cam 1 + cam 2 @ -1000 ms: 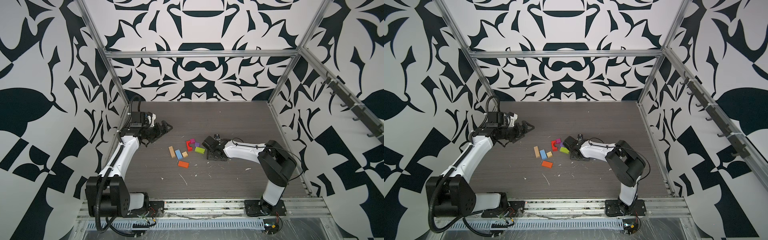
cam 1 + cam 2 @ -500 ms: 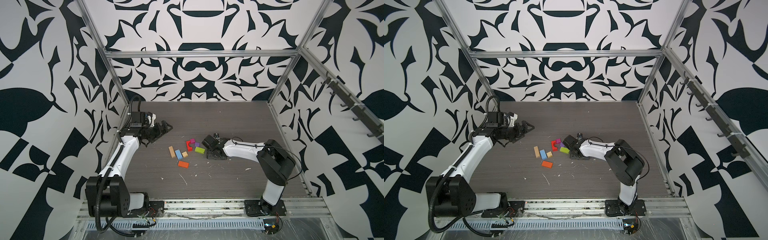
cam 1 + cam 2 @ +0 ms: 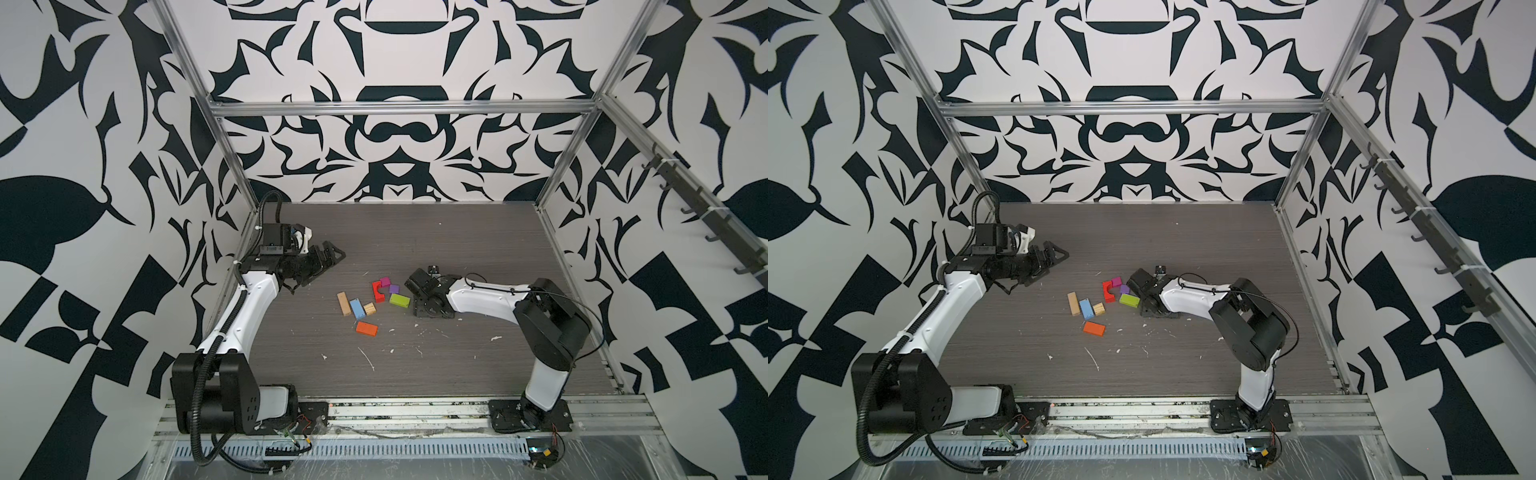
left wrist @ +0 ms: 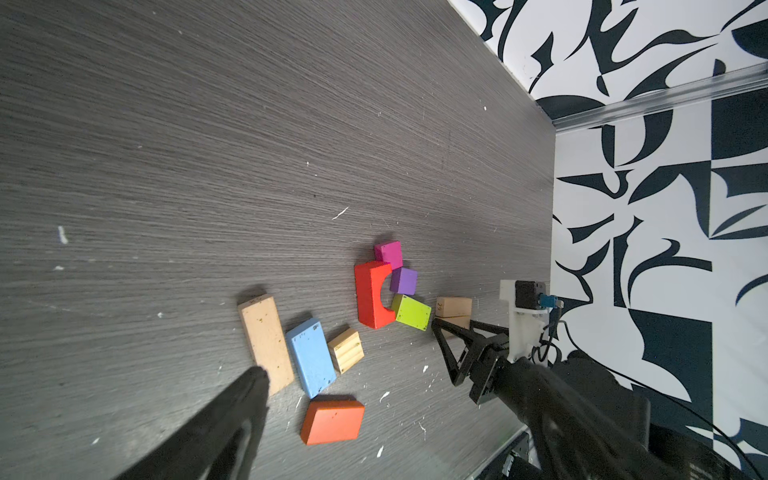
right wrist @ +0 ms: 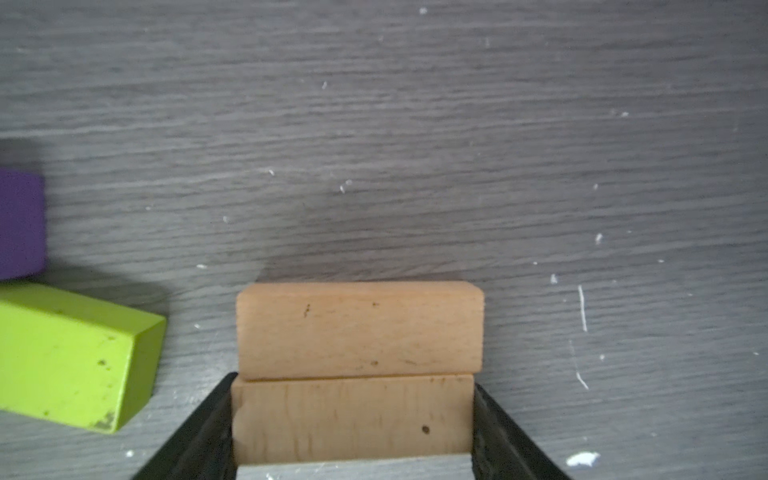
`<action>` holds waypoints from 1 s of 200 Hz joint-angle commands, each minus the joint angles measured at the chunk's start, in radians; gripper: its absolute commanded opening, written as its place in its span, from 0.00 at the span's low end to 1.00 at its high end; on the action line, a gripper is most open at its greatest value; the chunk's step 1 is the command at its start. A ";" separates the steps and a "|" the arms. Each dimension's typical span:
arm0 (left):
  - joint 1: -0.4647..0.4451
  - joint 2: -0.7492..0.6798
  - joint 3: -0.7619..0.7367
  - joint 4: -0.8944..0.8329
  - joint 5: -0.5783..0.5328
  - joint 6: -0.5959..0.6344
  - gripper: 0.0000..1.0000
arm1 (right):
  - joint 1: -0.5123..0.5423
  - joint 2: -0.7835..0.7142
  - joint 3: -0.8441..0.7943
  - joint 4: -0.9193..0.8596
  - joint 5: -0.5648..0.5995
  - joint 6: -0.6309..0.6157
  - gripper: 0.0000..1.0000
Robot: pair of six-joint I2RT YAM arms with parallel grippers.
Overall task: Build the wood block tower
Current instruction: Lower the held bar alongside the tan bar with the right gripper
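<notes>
Right pincer point(image 5: 353, 380): grasping the near plank point(image 5: 352, 417), one finger against each of its sides, low over the surface point(image 3: 415, 232) right of centre.
Far plank point(image 5: 359, 328): tan, touching the near plank just past the fingertips. Whether the two are stacked or side by side I cannot tell.
Left pincer point(image 3: 330, 259): released, jaws wide, holding nothing, at the left back, well apart from the blocks.
Lime point(image 3: 399, 300): lies flat just beside the right pincer.
Purple point(image 3: 394, 289): between lime and magenta point(image 3: 385, 282), at the mouth of the arch.
Red arch point(image 3: 377, 291): lies flat, with its opening facing the right pincer.
Third plank point(image 3: 343, 303), blue point(image 3: 357, 308), cube point(image 3: 369, 308): lie flat side by side, left of the arch.
Orange point(image 3: 366, 328): lies flat, nearest the front, near the end of blue.
</notes>
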 commanded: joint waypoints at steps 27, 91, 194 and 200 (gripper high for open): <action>0.006 -0.006 -0.014 -0.003 0.007 0.001 0.99 | -0.011 0.012 -0.009 -0.020 0.025 -0.020 0.75; 0.006 -0.008 -0.016 -0.007 0.002 0.004 0.99 | -0.015 0.012 -0.016 -0.021 0.024 -0.033 0.78; 0.006 -0.007 -0.014 -0.007 0.002 0.004 0.99 | -0.017 0.021 -0.009 -0.031 0.019 -0.057 0.80; 0.004 -0.008 -0.014 -0.006 0.002 0.004 0.99 | -0.016 0.022 -0.008 -0.034 0.020 -0.058 0.80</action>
